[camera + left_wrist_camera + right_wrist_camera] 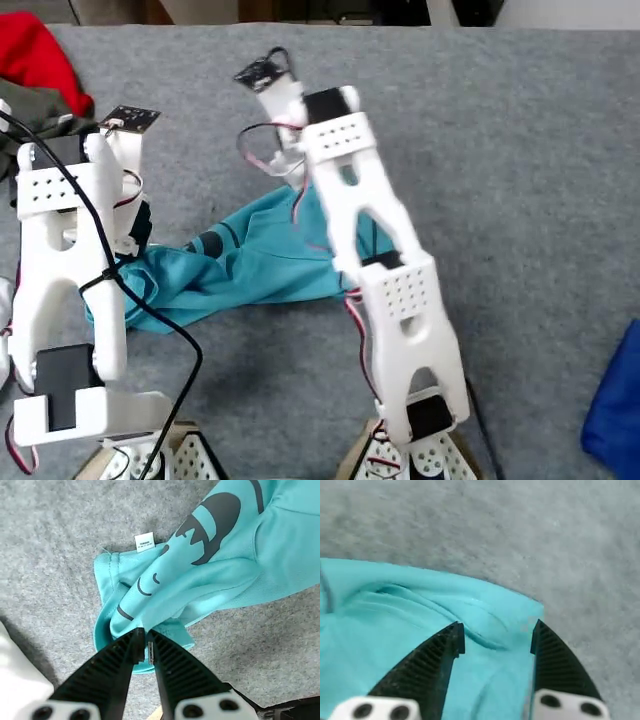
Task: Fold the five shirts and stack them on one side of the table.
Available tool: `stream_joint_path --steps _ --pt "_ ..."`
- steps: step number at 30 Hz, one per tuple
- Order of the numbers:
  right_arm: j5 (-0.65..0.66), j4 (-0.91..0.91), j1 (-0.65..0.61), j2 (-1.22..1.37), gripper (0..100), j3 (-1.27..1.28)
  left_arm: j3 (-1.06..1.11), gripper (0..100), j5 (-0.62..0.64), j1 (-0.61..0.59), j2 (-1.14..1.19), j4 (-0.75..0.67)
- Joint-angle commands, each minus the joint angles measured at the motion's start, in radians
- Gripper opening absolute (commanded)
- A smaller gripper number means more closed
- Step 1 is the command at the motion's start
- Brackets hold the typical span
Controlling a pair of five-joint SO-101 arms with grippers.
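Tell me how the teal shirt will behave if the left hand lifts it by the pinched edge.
The teal shirt is probably floppy: it lies in soft folds and bunches where the left hand pinches it, so it would likely drape and hang down. Pushed, it would likely wrinkle and drag on the felt-like table rather than slide.

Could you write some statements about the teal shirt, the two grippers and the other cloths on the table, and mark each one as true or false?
1. The left gripper is shut on the teal shirt. True.
2. The right gripper is shut on the shirt too. False: its jaws stand open over the shirt's edge.
3. The teal shirt lies neatly folded. False: it is crumpled between the arms.
4. A red cloth lies at a far corner of the table. True.
5. The blue cloth lies on the teal shirt. False: it lies apart, at the table's edge.
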Motion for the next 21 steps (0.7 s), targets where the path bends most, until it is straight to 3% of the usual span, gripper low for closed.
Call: stream_joint_path --steps 1,5,21 --pt "0.000 0.052 0.122 0.010 22.1 -0.145 -0.041 2 -0.009 -0.008 -0.005 0.006" --pt "0.000 0.087 0.153 0.042 22.1 -0.223 -0.040 2 -0.009 -0.008 -0.005 0.006" --pt "-0.009 0.114 0.038 0.117 22.0 -0.237 -0.040 2 -0.011 -0.008 -0.004 0.000"
